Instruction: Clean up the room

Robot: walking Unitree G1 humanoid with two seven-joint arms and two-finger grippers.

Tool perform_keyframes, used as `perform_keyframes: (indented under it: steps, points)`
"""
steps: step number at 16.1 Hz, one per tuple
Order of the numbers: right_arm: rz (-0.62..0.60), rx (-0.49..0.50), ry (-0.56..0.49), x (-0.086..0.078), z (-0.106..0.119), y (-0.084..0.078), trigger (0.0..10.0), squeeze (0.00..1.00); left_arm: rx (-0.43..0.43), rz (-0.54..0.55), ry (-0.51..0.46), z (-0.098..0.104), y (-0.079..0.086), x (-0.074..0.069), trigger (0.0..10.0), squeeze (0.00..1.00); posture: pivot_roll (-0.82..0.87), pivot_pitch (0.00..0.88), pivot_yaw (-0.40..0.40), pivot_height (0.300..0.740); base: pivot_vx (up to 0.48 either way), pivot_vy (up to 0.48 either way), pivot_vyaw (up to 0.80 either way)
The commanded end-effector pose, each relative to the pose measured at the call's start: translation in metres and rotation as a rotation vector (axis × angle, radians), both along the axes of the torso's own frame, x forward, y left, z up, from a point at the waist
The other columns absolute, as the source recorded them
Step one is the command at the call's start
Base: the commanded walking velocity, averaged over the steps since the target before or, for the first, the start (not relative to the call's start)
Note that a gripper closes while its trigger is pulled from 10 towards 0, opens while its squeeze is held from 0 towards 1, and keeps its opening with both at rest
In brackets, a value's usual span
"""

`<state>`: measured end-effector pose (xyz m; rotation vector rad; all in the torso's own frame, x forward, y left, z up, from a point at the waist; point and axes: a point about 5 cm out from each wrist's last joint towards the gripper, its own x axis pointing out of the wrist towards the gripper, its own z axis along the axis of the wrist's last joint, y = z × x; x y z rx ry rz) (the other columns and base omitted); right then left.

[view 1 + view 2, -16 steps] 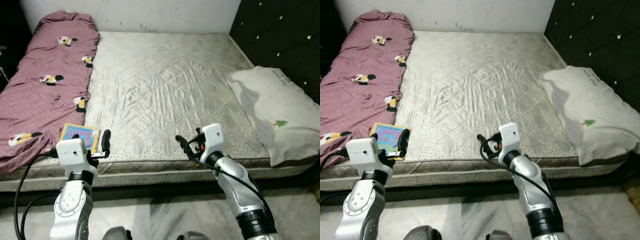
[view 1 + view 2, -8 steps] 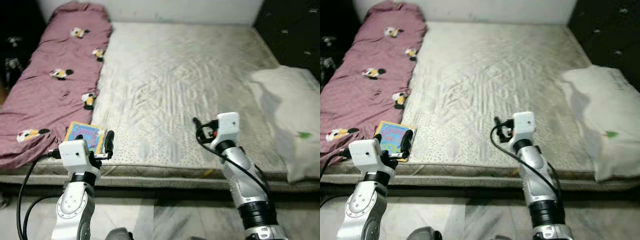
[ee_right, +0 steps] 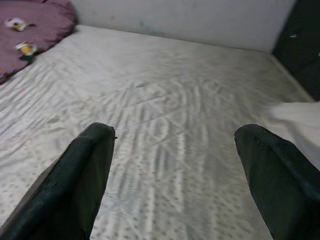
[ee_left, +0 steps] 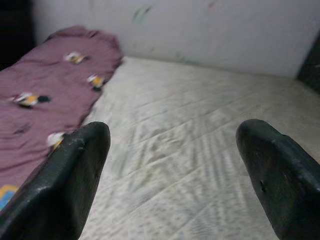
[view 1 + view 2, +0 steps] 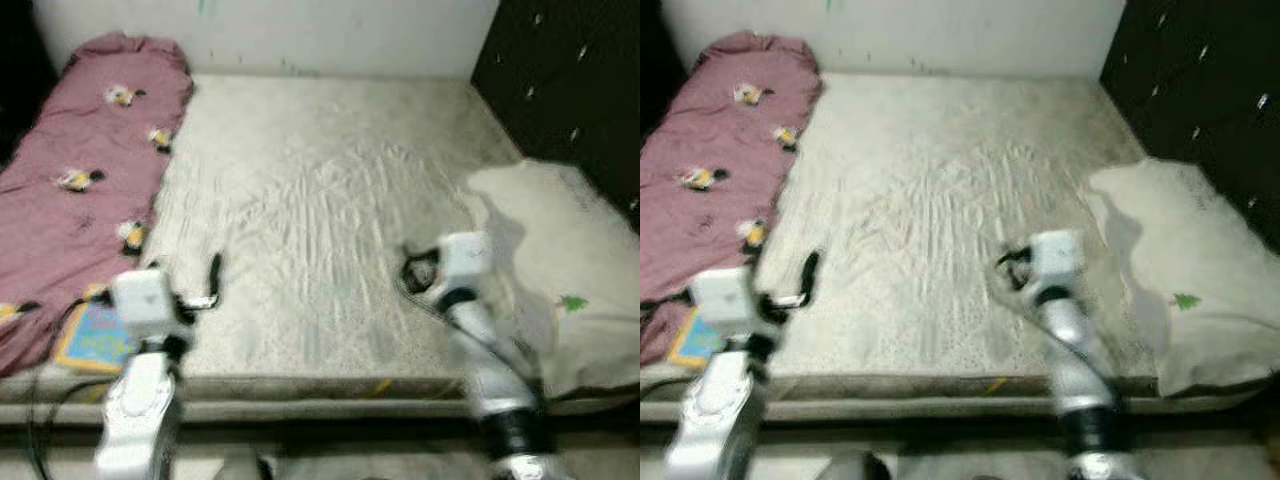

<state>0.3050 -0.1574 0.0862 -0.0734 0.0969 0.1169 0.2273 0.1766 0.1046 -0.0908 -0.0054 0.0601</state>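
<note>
From my head cameras, which are blurred, I look down on a bare mattress [image 5: 320,210] with a maroon blanket [image 5: 75,170] spread along its left side, a white pillow [image 5: 560,270] against the dark headboard [image 5: 570,90] on the right, and a colourful book [image 5: 95,335] lying at the near left corner, just beside the blanket's edge. My left gripper [image 5: 205,285] hangs over the front edge of the mattress close to the book, and my right gripper [image 5: 412,272] hangs over the front edge just beside the pillow; neither touches anything. In my left wrist view my left gripper's 2 fingers [image 4: 65,180] stand wide apart with nothing between them, pointing up the mattress with the blanket off to one side. In my right wrist view my 2 fingers [image 3: 80,175] are likewise spread and hold nothing, with a white corner of the pillow at the edge. I judge the book light, stiff and flat, so I would slide 1 finger under a free edge and pinch it there. The pillow looks soft and bulky; I would pinch a corner. The blanket looks limp, best taken at an edge.
</note>
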Motion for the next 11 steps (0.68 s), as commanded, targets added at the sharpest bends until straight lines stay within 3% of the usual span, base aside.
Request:
perform_keyframes:
  steps: [1, 3, 11]
  points:
    - [-0.08, -0.017, -0.01, -0.0006, 0.0023, -0.016, 10.0, 0.0, 0.004, 0.017, 0.036, -0.0049, -0.0012, -0.0025, 10.0, 0.0, 0.02, 0.048, -0.029, 0.74, 0.0, 0.0, 0.0]
    - [-0.09, 0.057, 0.044, -0.0065, -0.0054, -0.0184, 10.0, 0.0, -0.004, -0.012, 0.028, -0.0043, -0.0039, -0.0011, 10.0, 0.0, 0.03, 0.049, -0.035, 0.74, 0.0, 0.204, 0.0]
    - [-0.04, 0.09, 0.046, -0.0054, -0.0051, -0.0106, 10.0, 0.0, -0.009, -0.016, 0.025, -0.0013, -0.0057, 0.003, 10.0, 0.0, 0.03, 0.058, -0.037, 0.74, 0.0, 0.48, 0.0]
